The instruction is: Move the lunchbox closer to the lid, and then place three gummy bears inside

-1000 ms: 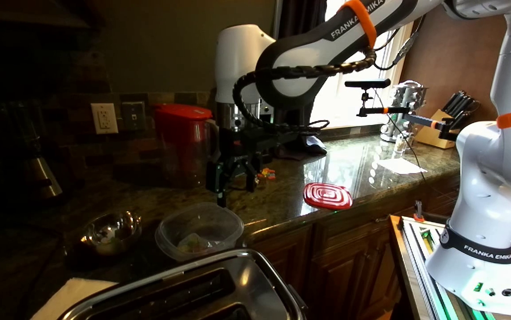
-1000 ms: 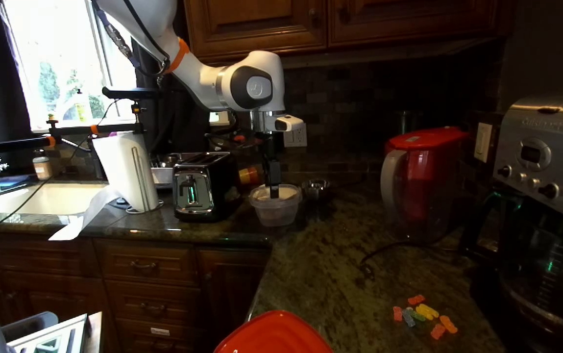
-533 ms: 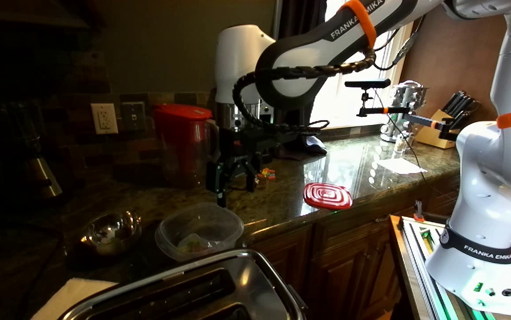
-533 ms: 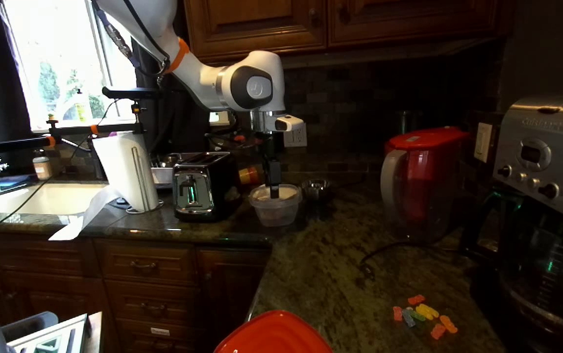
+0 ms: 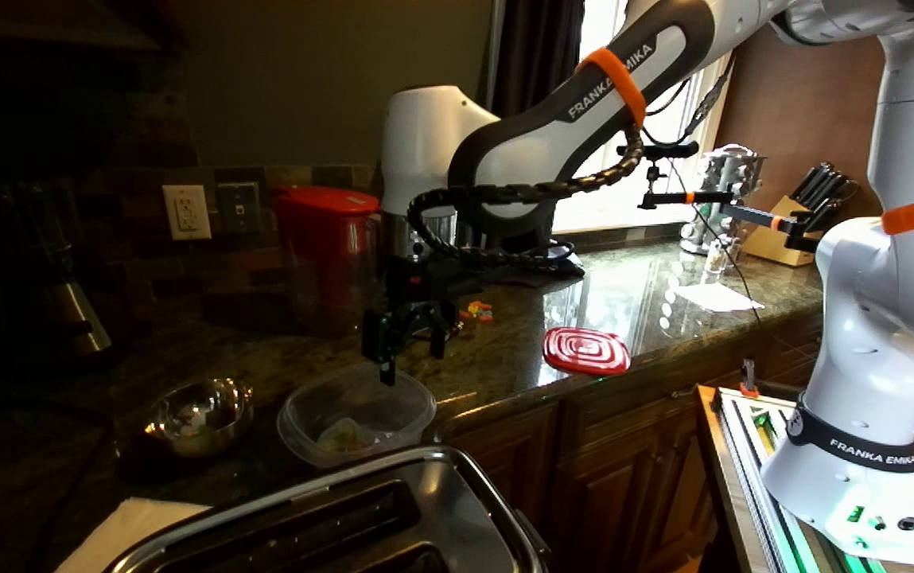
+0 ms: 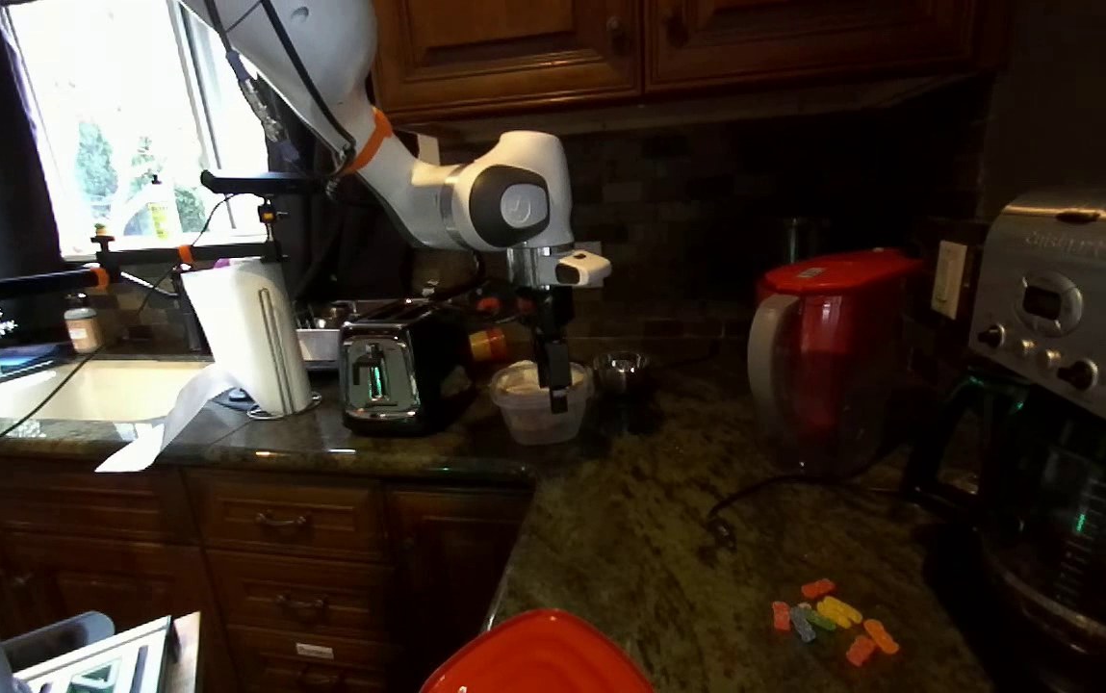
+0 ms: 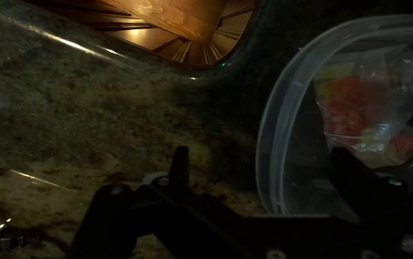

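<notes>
The gripper (image 7: 259,153) sits lower than before; in wrist view, jaws stand apart, flanking the lunchbox (image 7: 274,124) rim.

A white jointed robot arm (image 6: 418,202) reaches out with its end effector (image 5: 413,366) hanging below the wrist (image 6: 514,205) in both exterior views, fingertips (image 5: 387,372) aimed downward. The wrist view shows the two dark fingers (image 7: 179,165) spread wide, with a broad gap between them. Above the end effector, the forearm (image 5: 532,155) slants upward and away; in an exterior view the base (image 5: 858,406) stands upright, well apart from the end effector.
</notes>
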Motion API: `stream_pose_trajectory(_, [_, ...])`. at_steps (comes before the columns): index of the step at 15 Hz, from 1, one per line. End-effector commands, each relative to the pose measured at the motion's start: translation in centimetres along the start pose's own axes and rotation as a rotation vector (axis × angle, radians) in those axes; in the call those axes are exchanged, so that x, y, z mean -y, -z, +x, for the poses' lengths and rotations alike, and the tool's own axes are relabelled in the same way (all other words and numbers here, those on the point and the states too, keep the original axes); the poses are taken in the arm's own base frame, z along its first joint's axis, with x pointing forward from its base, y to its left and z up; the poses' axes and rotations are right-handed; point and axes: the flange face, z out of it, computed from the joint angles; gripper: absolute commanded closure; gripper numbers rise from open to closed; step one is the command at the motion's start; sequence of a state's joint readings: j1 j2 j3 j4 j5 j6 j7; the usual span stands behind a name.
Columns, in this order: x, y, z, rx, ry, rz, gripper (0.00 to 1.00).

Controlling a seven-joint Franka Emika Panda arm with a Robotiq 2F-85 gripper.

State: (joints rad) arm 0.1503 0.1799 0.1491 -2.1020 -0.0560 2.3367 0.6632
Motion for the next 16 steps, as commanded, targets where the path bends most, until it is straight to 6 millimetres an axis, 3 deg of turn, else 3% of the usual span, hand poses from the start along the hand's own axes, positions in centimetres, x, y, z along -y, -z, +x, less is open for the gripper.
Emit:
stream_pose_trajectory(1, [0.4, -0.9, -0.8, 0.011, -0.007, -0.019, 0.30])
stream_pose_trajectory(10, [1.7, -0.3, -2.4, 0.011, 0.050, 0.012, 0.99])
stream_pose_trajectory(12, [1.1, 0.1, -2.3, 0.001, 0.016, 0.028, 1.00])
stream_pose_trajectory(16, [-2.9, 2.0, -2.0, -0.052, -0.166, 0.164, 0.99])
